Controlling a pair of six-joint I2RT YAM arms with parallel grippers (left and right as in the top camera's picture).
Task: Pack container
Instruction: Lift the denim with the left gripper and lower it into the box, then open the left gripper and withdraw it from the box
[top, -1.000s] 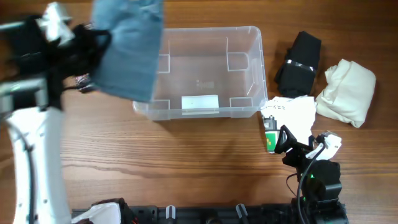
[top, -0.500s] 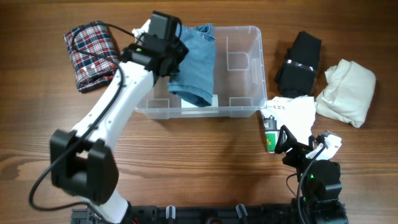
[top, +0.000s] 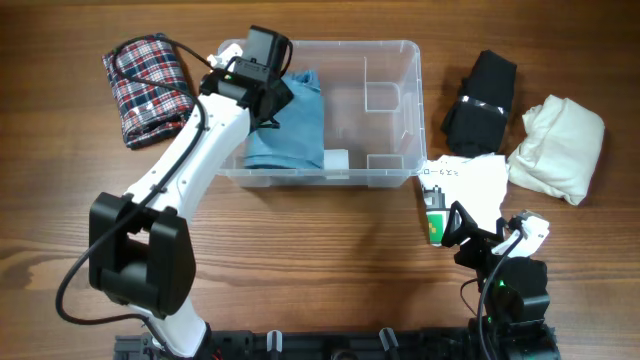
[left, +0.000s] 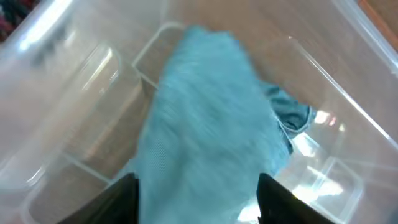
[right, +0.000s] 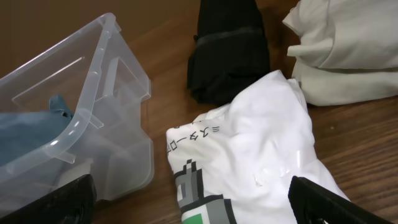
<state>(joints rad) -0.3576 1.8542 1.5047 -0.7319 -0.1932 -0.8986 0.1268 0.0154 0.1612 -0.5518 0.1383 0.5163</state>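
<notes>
The clear container (top: 400, 60) stands at the back middle of the table, with a white label (top: 336, 158) on its front wall. A folded blue cloth (top: 295, 125) lies inside its left half, reaching from the back rim to the front wall. My left gripper (top: 275, 95) hangs just above that cloth. In the left wrist view its jaws stand wide apart over the blue cloth (left: 211, 124), open (left: 199, 208). My right gripper (top: 455, 225) rests open near the front right, above a white printed shirt (right: 249, 149).
A plaid cloth (top: 148, 75) lies left of the container. Right of it are a black folded cloth (top: 480, 100), a cream bundle (top: 558, 145) and the white printed shirt (top: 470, 185). The container's right corner (right: 93, 81) shows in the right wrist view.
My left arm swung in from the far left with the blue cloth and lowered it into the container. Its jaws have parted. The right arm has not moved.
</notes>
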